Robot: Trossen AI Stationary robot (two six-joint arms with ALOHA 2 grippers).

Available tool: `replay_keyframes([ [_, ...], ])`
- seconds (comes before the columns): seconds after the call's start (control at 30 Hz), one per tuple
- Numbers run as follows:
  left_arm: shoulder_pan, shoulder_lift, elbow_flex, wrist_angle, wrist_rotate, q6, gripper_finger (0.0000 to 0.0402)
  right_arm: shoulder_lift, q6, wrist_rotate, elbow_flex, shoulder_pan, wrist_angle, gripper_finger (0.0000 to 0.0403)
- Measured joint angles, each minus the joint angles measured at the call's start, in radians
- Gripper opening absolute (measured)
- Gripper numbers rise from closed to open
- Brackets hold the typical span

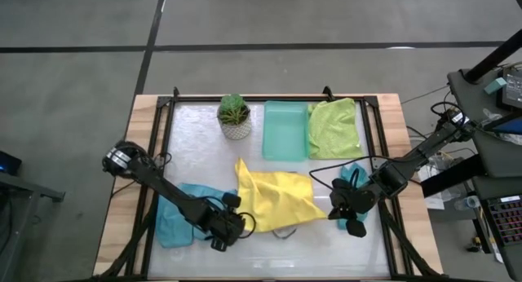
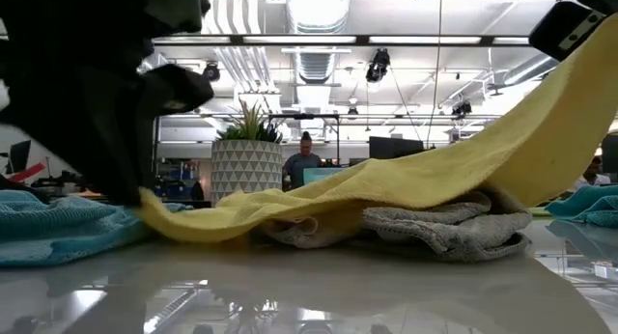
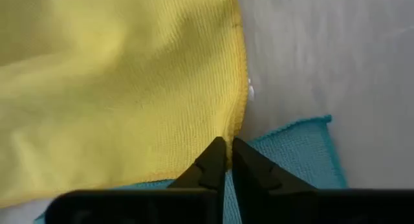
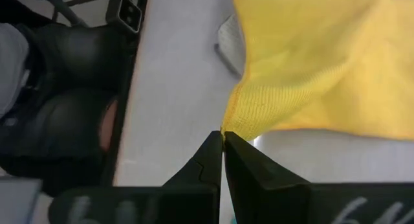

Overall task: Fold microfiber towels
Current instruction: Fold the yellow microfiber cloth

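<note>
The yellow towel (image 1: 273,199) lies mid-table, draped over a crumpled pale grey towel (image 2: 435,226). My left gripper (image 1: 232,230) is shut on its near left corner, low over the light blue towel (image 1: 181,214). My right gripper (image 1: 334,210) is shut on its near right corner and holds that corner up. The teal towel (image 1: 353,178) lies bunched under the right arm. The lime green towel (image 1: 334,127) lies flat at the far right. My left gripper pinches the yellow towel's corner hem (image 3: 235,130) between its two fingertips, slanting down from the table's left. That corner stays low, just over the light blue towel (image 3: 294,149). My right gripper pinches the yellow towel's other near corner (image 4: 229,123) between its fingertips, slanting down from the right. That corner is lifted clear, and the cloth (image 2: 541,122) slopes down from it onto the grey towel.
A mint-green tray (image 1: 284,129) and a small potted plant (image 1: 235,116) stand at the far middle. A dark frame (image 1: 383,152) edges the white work surface. A person (image 2: 305,162) sits in the room beyond the table.
</note>
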Motion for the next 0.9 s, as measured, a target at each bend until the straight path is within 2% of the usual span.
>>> replay_keyframes([
  [0.1,0.006,-0.040,0.000,-0.002,-0.003,0.000,0.0002,0.000,-0.045,0.036,0.000,0.000,0.001,0.0008],
  [0.3,0.011,-0.154,0.000,0.000,-0.081,-0.008,0.0001,0.000,-0.191,0.106,0.000,0.000,0.068,0.0008],
  [0.5,0.011,-0.271,0.000,0.004,-0.106,-0.034,0.0001,0.000,-0.269,0.108,0.000,0.000,0.157,0.0008],
  [0.9,0.021,-0.434,0.000,-0.003,-0.161,-0.026,0.0000,-0.048,-0.337,0.108,0.030,0.000,0.195,0.0008],
])
